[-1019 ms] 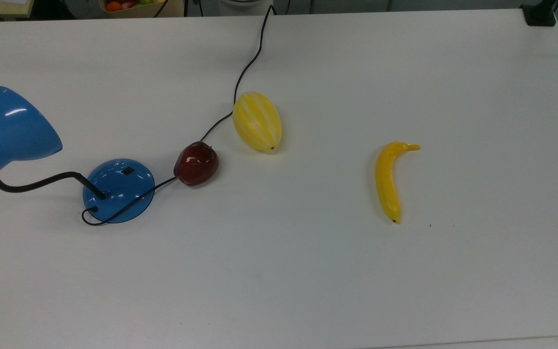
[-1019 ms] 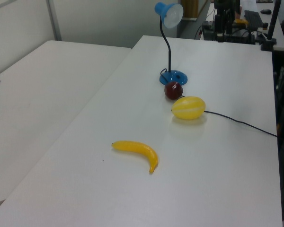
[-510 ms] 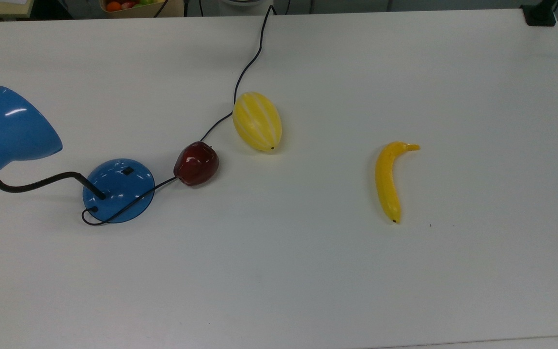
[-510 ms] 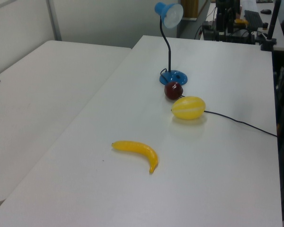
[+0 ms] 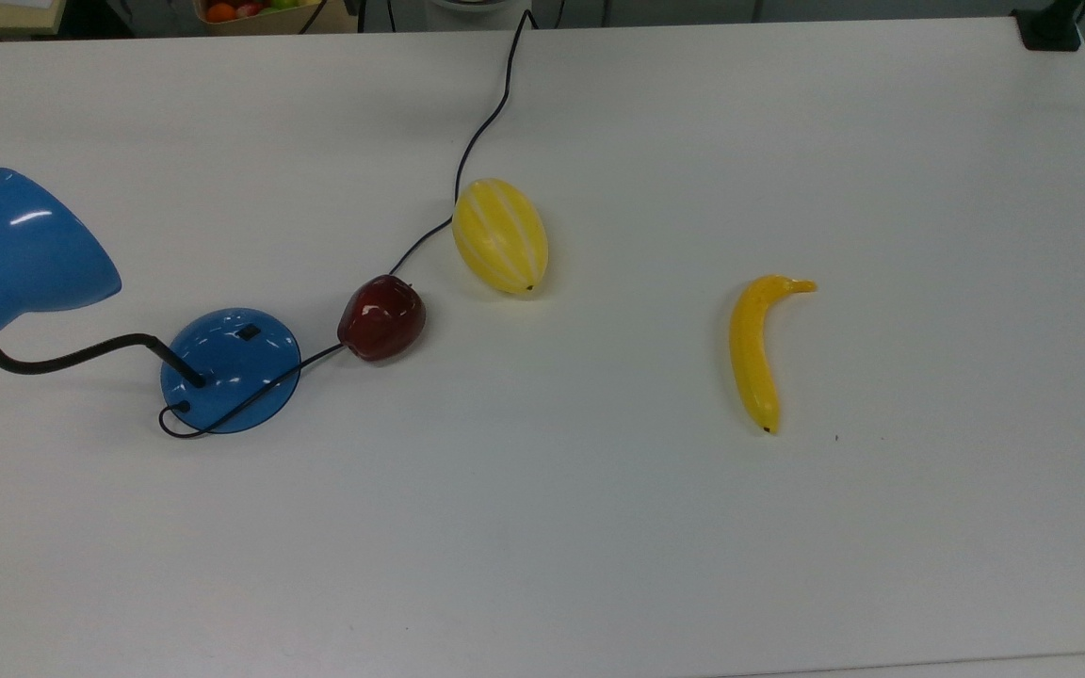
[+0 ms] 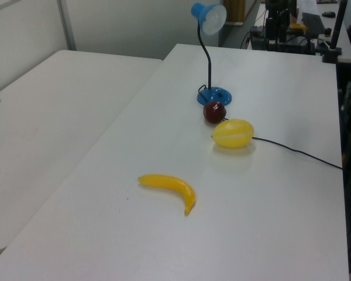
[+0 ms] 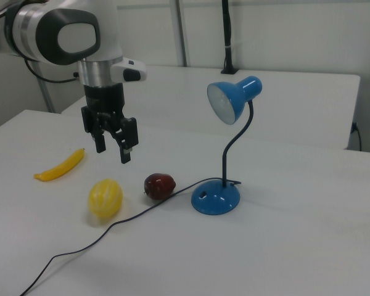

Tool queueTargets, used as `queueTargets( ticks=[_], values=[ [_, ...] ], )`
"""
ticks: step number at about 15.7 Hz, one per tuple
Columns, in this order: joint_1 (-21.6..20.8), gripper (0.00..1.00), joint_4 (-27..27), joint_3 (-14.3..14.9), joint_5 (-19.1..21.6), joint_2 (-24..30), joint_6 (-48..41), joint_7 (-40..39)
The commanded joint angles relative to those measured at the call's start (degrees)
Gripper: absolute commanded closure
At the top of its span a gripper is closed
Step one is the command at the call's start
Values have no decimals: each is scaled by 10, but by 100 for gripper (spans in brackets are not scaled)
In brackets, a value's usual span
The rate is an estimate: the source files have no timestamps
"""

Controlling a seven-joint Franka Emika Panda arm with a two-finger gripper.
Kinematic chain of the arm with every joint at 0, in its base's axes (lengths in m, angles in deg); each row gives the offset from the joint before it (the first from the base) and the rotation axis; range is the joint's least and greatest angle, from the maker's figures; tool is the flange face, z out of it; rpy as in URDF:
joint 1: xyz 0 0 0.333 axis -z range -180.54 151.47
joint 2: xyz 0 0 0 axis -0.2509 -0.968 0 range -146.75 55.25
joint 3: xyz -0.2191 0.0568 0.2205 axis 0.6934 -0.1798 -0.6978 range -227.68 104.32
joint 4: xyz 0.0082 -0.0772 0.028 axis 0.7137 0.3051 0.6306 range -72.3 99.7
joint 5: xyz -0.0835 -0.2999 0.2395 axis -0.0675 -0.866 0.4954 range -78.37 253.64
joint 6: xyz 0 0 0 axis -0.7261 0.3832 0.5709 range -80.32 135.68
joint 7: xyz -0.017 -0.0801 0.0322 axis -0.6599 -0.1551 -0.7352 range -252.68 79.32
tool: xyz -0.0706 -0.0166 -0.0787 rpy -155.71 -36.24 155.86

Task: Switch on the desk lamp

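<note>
The desk lamp stands on the white table, its round blue base (image 5: pixel 230 369) carrying a small black switch (image 5: pixel 247 331). A thin black neck bends up to the blue cone shade (image 5: pixel 24 247). The left view has the base (image 6: pixel 213 96) at the far end, under the shade (image 6: pixel 209 16). In the right view my gripper (image 7: pixel 113 150) hangs open and empty above the table, left of the lamp base (image 7: pixel 215 198) and shade (image 7: pixel 231 98), higher than the fruit.
A dark red apple (image 5: pixel 381 317) lies against the black cord (image 5: pixel 481 122) just right of the base. A yellow striped melon (image 5: pixel 500 235) sits beyond it, and a banana (image 5: pixel 755 353) lies further to the top view's right. A second table (image 6: pixel 41 117) adjoins.
</note>
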Motion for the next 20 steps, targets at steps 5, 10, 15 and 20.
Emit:
queueTargets(
  ticks=[5,10,15,20],
  values=[
    [24,100,-4,2,22,-14,62,-4],
    [30,100,-6,2,27,-31,103,9],
    [30,100,-6,2,22,-66,173,60],
    [30,100,-6,6,-4,-130,280,109]
  ],
)
